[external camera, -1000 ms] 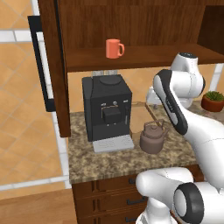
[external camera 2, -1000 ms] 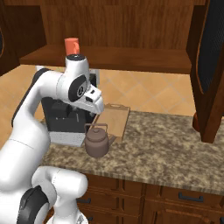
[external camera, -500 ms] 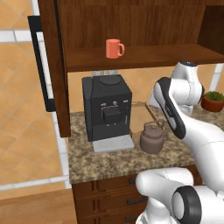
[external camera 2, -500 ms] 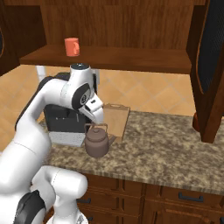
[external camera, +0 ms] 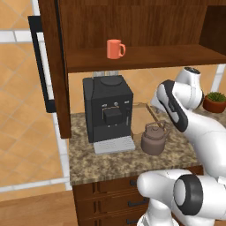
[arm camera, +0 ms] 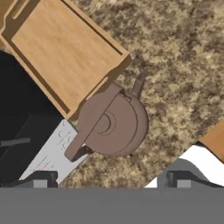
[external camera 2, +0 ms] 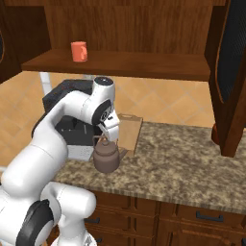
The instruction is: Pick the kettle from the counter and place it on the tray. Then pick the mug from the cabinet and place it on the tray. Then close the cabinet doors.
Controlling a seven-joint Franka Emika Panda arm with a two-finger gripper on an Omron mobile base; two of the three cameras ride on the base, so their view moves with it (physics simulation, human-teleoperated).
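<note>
On the counter (external camera 2: 182, 163), kettle (arm camera: 111, 123) sits just beside the tray (arm camera: 61, 54), in front of the coffee machine (external camera: 107, 110). My claw (arm camera: 111, 180) hangs above it, spread wide, grasping nothing. Kettle looks rigid metal, probably slick and moderately heavy. Arched handle (arm camera: 94, 120) over the lid is the grab point, across the bar; its thickness is hard to judge.

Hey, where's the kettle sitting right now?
The kettle stands on the counter, just right of the coffee machine in the left base view, right beside the near edge of the tray.
</note>
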